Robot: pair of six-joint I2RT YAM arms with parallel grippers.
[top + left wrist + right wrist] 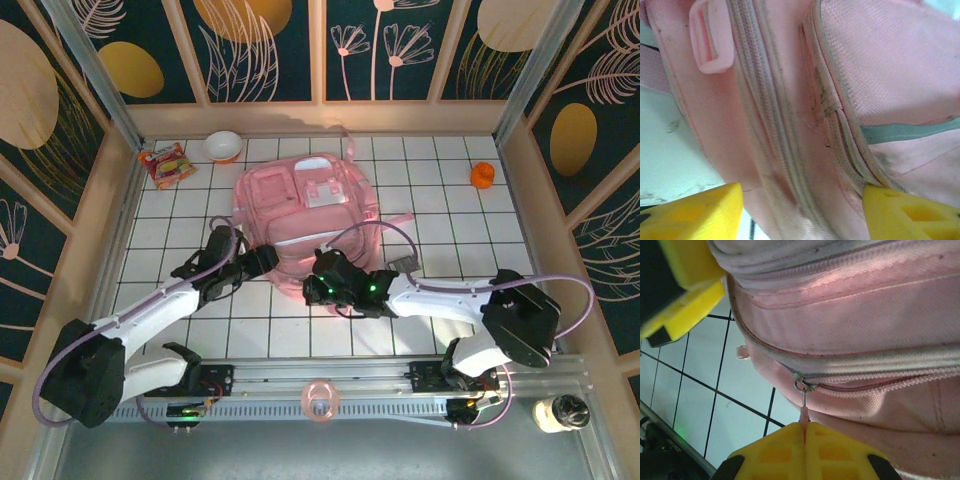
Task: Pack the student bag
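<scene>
Directly ahead of both hands, on the white gridded surface point(450, 210), the student bag point(305, 200) lies flat with its front pockets facing up. It is a pink backpack.

Right hand point(315, 280): positioned at the bag's near edge. Its wrist view shows the yellow fingers point(840, 452) pressed together on the zipper pull point(804, 412), a thin pink tab hanging from the slider of a zip that runs across just above the hand.

Left hand point(265, 260): positioned at the bag's near left corner, close beside the right hand. Its wrist view shows the yellow fingers point(695, 212) standing well apart, with pink fabric and a closed zip passing between them. Whether they touch the fabric cannot be determined.

Far beyond the left hand, past the bag, sit a white bowl point(223, 146) and a snack packet point(166, 164). Far beyond the right hand sits a small orange object point(482, 176).
</scene>
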